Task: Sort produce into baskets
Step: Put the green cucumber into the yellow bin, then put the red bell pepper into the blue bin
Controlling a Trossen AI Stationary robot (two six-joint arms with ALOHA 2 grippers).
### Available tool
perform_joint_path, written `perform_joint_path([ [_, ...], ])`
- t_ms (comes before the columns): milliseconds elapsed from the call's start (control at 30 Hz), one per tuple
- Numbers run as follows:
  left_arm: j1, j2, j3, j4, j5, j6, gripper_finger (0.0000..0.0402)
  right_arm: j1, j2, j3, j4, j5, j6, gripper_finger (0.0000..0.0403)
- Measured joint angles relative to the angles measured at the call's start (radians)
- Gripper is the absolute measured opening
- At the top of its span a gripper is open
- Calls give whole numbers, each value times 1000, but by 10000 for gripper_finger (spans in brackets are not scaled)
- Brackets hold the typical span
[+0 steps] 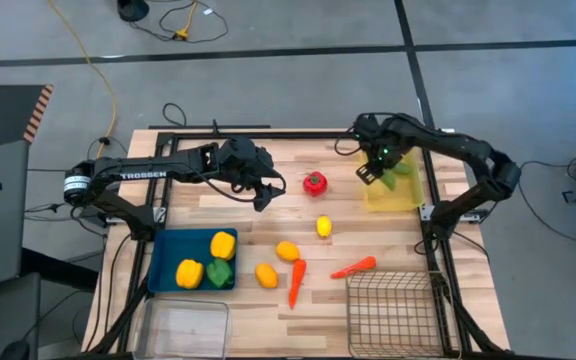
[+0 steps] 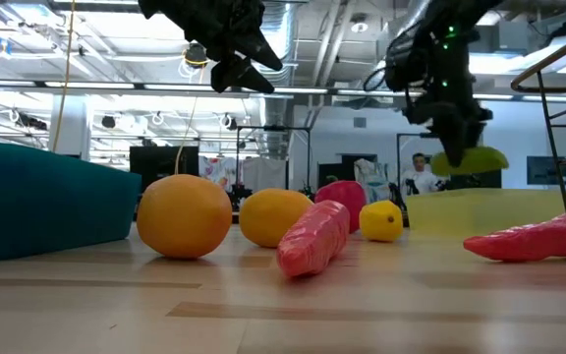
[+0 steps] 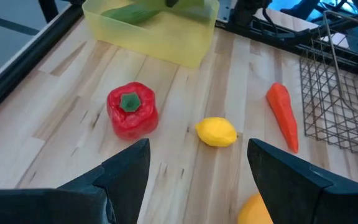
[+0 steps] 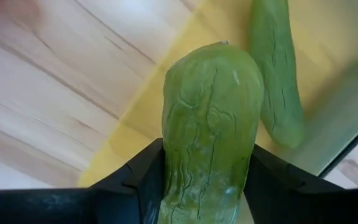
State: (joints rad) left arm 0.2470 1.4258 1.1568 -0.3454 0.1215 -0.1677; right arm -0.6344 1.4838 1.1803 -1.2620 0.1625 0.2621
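Note:
My right gripper (image 1: 370, 172) is shut on a green cucumber (image 4: 207, 124) above the translucent yellow tray (image 1: 408, 198) at the far right. A second cucumber (image 4: 278, 74) lies in that tray. My left gripper (image 1: 266, 192) is open and empty in the air, left of the red pepper (image 1: 314, 183). In the left wrist view, the gripper (image 3: 194, 180) faces that pepper (image 3: 132, 110) and a lemon (image 3: 216, 132). The blue tray (image 1: 164, 262) holds two yellow peppers and a green pepper. My right gripper pinches the cucumber's two sides (image 4: 166, 168) between its two fingers. The cucumber lies level across the fingers. It is lifted clear, and its free end (image 2: 470, 159) hangs over the yellow tray (image 2: 499, 211).
A lemon, two oranges (image 1: 323, 226) (image 1: 287, 250) (image 1: 266, 275) and two carrots (image 1: 296, 282) (image 1: 354, 267) lie loose on the middle of the table. The wire basket (image 1: 393, 312) stands at the near right. The clear bin (image 1: 183, 328) stands at the near left.

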Motion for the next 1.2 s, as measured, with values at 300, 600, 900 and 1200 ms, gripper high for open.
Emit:
perform_joint_path([
  [300, 0, 0, 0, 7, -20, 0, 256, -59, 3, -58, 3, -1, -27, 221],
  [600, 0, 0, 0, 29, -128, -48, 256, -83, 3, -58, 6, 1, -27, 246],
  [900, 0, 0, 0, 29, -130, -61, 256, -82, 3, -58, 5, 1, -32, 276],
  [1200, 1, 0, 0, 27, -232, -96, 256, -82, 3, -58, 5, 0, -34, 287],
])
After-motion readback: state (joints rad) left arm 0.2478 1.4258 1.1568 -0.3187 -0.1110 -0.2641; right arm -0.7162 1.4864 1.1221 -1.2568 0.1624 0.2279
